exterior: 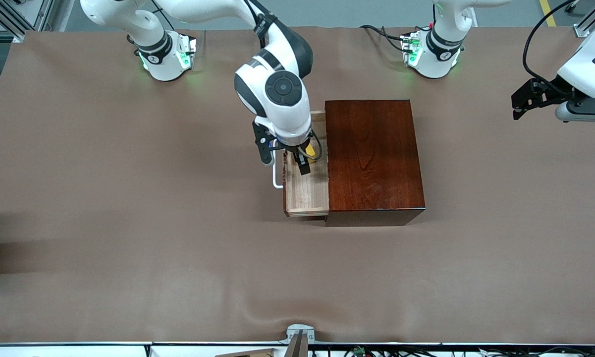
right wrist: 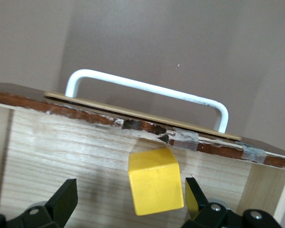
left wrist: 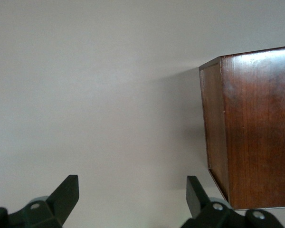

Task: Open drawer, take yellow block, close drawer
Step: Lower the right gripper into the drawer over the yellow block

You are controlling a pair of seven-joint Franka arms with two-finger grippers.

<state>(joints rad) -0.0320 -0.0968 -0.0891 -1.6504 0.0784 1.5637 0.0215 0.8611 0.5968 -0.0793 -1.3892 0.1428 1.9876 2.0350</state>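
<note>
Brown, paper-covered tabletop (exterior: 129, 223) fills the foreground nearest the front camera and carries everything. Next in size is the glossy dark reddish-brown wooden box (exterior: 374, 161), standing at mid-table; its side also shows in the left wrist view (left wrist: 256, 128). Out of the side of the box that faces the right arm's end of the tabletop sticks the light pale-wood drawer (exterior: 304, 191), pulled open, with its white U-shaped bar handle (exterior: 276, 178) on the outer face; the right wrist view shows the handle (right wrist: 147, 88) above the drawer's chipped front edge. Over the open drawer hangs the right hand (exterior: 304, 158), its fingers spread wide on either side of the small bright-yellow cube block (right wrist: 155, 181), not closed on it. That yellow block sits on the drawer floor, close to the drawer's front wall. Off at the left arm's end of the tabletop waits the left hand (exterior: 522, 101), raised, its fingers wide apart and holding nothing.
</note>
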